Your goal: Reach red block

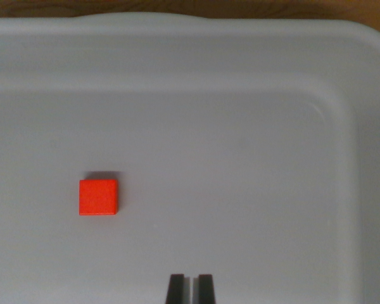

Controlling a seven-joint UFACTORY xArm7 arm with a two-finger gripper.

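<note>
A small red block (98, 197) lies flat on the floor of a pale grey bin (342, 82), left of centre in the wrist view. My gripper (190, 288) shows at the bottom edge as two dark fingertips (175, 288) standing side by side with only a thin slit between them, holding nothing. The block is up and to the wrist view's left of the fingertips, well apart from them.
The bin's raised rim runs along the top and down the wrist view's right side, with a rounded corner at upper right. A strip of brown wooden surface (177, 7) shows beyond the rim at the top.
</note>
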